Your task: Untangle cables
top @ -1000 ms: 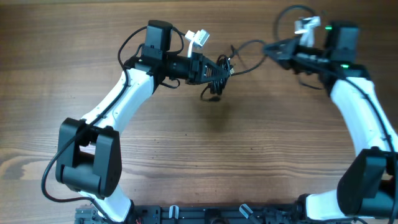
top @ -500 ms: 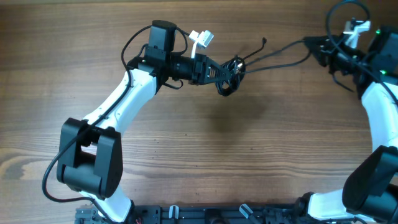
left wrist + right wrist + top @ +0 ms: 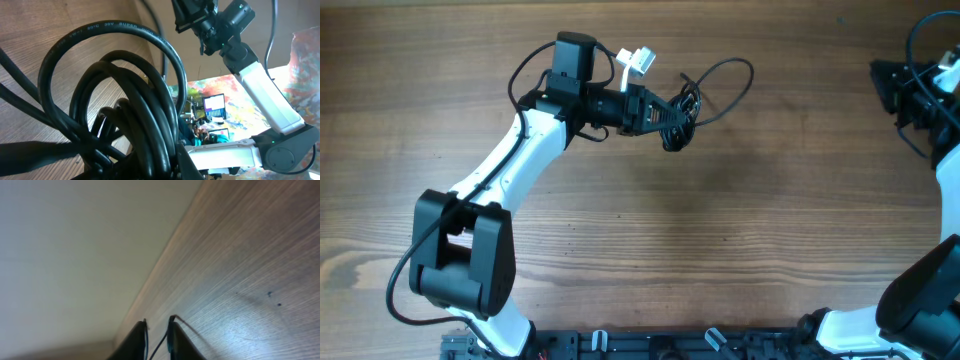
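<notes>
Table: is showing bare wood over most of its surface; the cords are gathering at the far middle, at the tip of the left arm.
Left arm: is reaching up and across toward the far middle of the table.
Right arm: is sitting at the far right edge, well apart from the cords.
Cables: are bunching in a tight black knot. The left wrist view is filling with overlapping coils.
Loop: is swinging out to the right of the knot and curving back into it, with nothing holding it.
Progress: judging by this, one strand is coming loose while the core is looking as knotted as ever, so most of the work is waiting to be done.
Left gripper: is pinching the knot on its left side, the bundle touching its fingertips and spilling out past them to the right.
Right gripper: is pointing toward the loop from far off. Its own camera is showing the fingertips nearly together, and whether a thin strand is passing between them I cannot tell.
</notes>
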`<control>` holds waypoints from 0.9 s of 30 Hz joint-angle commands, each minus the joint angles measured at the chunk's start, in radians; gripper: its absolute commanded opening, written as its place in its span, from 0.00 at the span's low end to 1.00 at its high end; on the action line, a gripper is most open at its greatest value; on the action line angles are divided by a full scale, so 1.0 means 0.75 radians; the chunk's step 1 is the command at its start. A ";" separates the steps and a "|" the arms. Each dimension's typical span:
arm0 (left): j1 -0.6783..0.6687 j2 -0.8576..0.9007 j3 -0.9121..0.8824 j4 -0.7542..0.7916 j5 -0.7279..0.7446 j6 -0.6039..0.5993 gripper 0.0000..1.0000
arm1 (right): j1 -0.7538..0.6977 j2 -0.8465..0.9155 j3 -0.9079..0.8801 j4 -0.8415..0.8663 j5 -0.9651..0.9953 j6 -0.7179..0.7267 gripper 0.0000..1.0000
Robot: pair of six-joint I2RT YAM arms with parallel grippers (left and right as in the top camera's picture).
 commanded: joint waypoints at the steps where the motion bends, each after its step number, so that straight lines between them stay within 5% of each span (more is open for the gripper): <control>1: 0.001 -0.022 0.007 0.007 0.022 0.007 0.04 | 0.050 0.017 0.007 -0.044 -0.148 -0.132 0.46; 4: 0.001 -0.022 0.007 0.007 0.021 0.007 0.04 | 0.132 0.017 0.007 -0.185 -0.176 -0.244 0.60; 10: 0.001 -0.022 0.007 0.007 -0.026 0.006 0.04 | 0.362 0.017 0.007 -0.352 -0.170 -0.419 0.64; 27: 0.001 -0.022 0.007 0.006 -0.034 0.006 0.04 | 0.743 0.017 0.007 -0.082 -0.020 -0.162 0.64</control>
